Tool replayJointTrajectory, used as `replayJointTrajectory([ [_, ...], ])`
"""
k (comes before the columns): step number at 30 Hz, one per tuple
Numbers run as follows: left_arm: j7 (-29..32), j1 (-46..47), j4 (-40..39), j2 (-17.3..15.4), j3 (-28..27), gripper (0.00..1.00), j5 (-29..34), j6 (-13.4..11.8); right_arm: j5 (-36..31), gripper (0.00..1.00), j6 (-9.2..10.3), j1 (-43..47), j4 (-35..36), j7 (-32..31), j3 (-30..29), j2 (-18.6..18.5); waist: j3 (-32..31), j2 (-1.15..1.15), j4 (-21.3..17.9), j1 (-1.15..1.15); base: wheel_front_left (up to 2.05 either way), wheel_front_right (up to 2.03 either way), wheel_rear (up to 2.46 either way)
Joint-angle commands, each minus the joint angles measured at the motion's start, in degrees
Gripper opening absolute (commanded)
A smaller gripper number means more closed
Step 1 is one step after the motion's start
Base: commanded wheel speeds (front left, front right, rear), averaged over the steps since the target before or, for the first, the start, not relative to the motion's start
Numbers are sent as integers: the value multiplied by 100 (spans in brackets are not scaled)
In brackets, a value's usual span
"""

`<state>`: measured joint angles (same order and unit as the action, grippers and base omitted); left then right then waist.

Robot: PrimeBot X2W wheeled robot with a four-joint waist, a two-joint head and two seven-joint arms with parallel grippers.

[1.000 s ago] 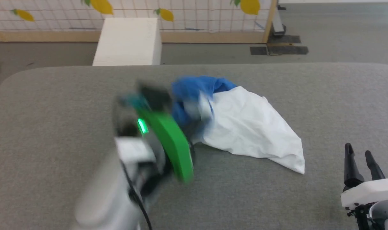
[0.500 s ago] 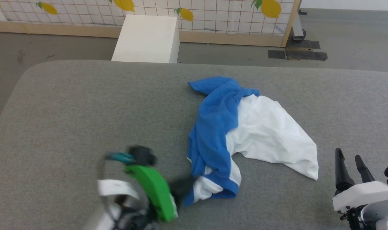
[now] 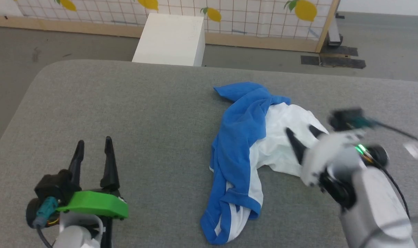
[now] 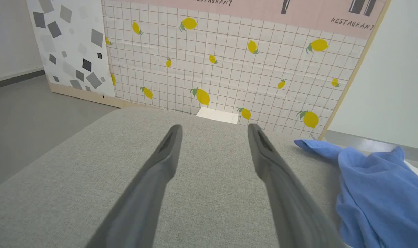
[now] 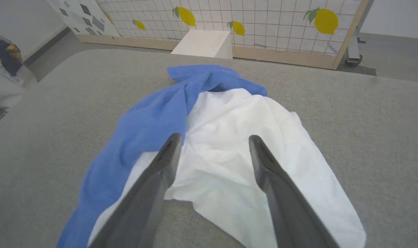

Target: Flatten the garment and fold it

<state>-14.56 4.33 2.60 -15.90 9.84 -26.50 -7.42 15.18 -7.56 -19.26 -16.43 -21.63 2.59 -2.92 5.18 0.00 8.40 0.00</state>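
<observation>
The garment [image 3: 250, 144] lies crumpled on the grey table [image 3: 126, 103], its blue sleeve part on the left, running down toward the near edge, and its white body on the right. It also shows as the garment [image 5: 212, 137] in the right wrist view and as blue cloth [image 4: 377, 186] at the right of the left wrist view. My left gripper [image 3: 93, 143] stands open at the lower left, well apart from the cloth, with nothing between its fingers. My right gripper [image 3: 302, 131] is open above the white part, holding nothing.
A white box [image 3: 171, 39] stands on the floor beyond the table's far edge, in front of a lemon-patterned gridded wall panel [image 3: 264, 17]. Bare grey table surface spreads left of the garment. Some clutter [image 5: 2, 58] sits at the far left in the right wrist view.
My left gripper has let go of the blue end, opened and drawn back to the lower left. The garment now lies stretched toward the near edge. My right gripper has moved over the white part. The camera shifted.
</observation>
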Motion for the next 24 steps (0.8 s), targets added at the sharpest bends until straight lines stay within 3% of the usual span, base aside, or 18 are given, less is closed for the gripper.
replayJointTrajectory([
  [1,-38,-72,-78,130,-42,100,144,-20,-199,100,8,-357,-104,-294,264,4,132,0,122,0,0,0,0],
  [7,-42,-32,-65,593,-239,100,360,279,-594,100,8,-1417,-859,-1548,1430,4,369,0,463,0,0,0,0],
  [12,-42,58,49,841,-367,100,461,573,-819,100,8,-1751,-1433,-2211,1717,4,465,0,656,0,0,0,0],
  [13,-43,66,67,873,-400,100,480,604,-820,35,8,-1779,-1463,-2207,1708,4,472,0,665,0,0,0,0],
  [14,-43,75,83,908,-442,100,500,644,-788,14,8,-1802,-1472,-2135,1683,4,478,0,668,0,0,0,0],
  [15,-43,81,91,932,-482,100,518,673,-761,0,8,-1815,-1480,-2080,1672,4,474,0,657,0,0,0,0],
  [19,-43,73,140,1024,-595,100,595,814,-490,0,8,-1792,-1317,-1528,1326,4,382,0,519,0,0,0,0],
  [24,-43,0,154,1112,-731,100,665,923,-321,0,8,-1396,-592,-661,115,4,169,0,187,0,0,0,0],
])
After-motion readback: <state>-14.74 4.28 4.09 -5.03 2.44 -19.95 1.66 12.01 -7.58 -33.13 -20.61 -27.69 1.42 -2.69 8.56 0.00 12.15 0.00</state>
